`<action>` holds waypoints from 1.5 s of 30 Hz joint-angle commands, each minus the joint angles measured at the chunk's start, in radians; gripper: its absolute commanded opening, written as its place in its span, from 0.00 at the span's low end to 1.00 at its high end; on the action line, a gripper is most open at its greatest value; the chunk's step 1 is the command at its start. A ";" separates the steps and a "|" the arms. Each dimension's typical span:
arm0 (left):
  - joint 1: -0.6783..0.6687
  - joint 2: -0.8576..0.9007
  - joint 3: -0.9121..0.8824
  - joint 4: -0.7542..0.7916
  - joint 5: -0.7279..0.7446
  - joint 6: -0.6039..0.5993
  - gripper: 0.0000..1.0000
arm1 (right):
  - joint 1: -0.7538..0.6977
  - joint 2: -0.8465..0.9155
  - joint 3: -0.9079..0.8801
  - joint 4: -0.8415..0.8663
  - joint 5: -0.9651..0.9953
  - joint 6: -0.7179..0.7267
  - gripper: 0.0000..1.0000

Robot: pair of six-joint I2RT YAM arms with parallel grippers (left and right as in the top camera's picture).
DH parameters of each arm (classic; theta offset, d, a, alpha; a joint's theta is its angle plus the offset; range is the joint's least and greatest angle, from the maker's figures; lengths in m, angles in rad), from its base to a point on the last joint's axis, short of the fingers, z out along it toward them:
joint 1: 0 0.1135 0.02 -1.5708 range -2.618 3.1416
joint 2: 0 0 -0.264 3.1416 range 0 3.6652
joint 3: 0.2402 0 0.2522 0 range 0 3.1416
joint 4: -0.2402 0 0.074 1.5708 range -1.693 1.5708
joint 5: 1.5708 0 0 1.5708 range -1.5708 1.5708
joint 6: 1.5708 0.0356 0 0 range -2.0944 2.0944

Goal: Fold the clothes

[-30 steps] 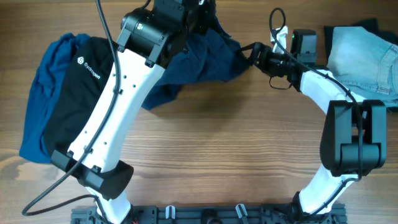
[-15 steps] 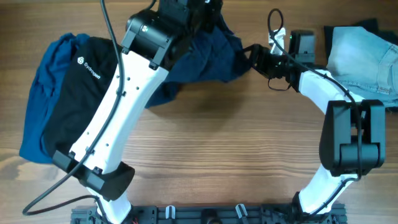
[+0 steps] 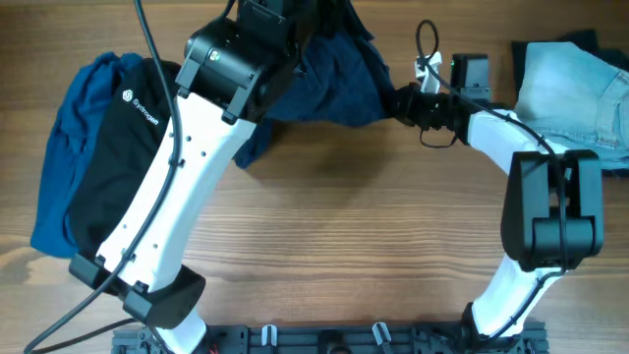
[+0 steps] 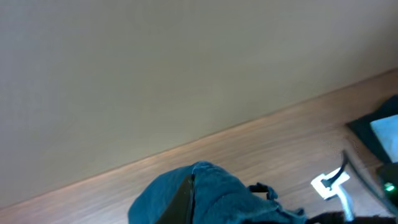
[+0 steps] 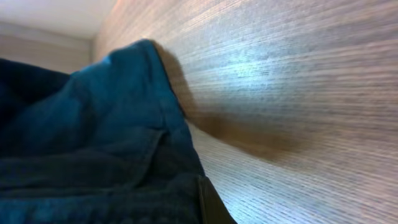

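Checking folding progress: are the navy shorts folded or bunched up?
Bunched, not folded: the navy shorts hang in uneven wrinkles from the raised left hand, one edge pinched by the right hand.

Both arms are built the same way — long white shells with black blocks at the joints. The left arm [image 3: 147, 231] has a row of small dark screws [image 3: 183, 143] along its white shell, and a thin black cable [image 3: 147, 29] runs beside it. The right arm [image 3: 511, 133] has a black box-shaped joint [image 3: 550, 211], a looped black cable [image 3: 426, 37] and a small white bracket [image 3: 428, 69] near the wrist. The right gripper [image 3: 398, 98] is black. Both arms are fixed to a dark rail [image 3: 324, 339] with small clips.
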State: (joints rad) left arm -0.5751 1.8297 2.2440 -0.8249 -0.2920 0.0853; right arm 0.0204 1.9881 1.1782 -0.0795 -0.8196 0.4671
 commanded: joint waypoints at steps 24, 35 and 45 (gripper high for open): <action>0.010 -0.264 0.015 -0.095 -0.417 -0.102 0.04 | -0.310 -0.425 0.869 -1.124 0.522 -0.377 0.04; -0.038 -0.272 0.015 -0.449 -0.417 -0.157 0.04 | -0.406 -0.562 0.978 -1.418 0.632 -0.393 0.04; 0.012 -0.266 0.015 -0.503 -0.417 -0.309 0.04 | -0.406 -0.484 0.976 -1.464 0.643 -0.401 0.04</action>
State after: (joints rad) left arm -0.6563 1.6016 2.2440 -1.3098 -0.5171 -0.1471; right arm -0.3286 1.4490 2.1410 -1.5623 -0.3908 0.0994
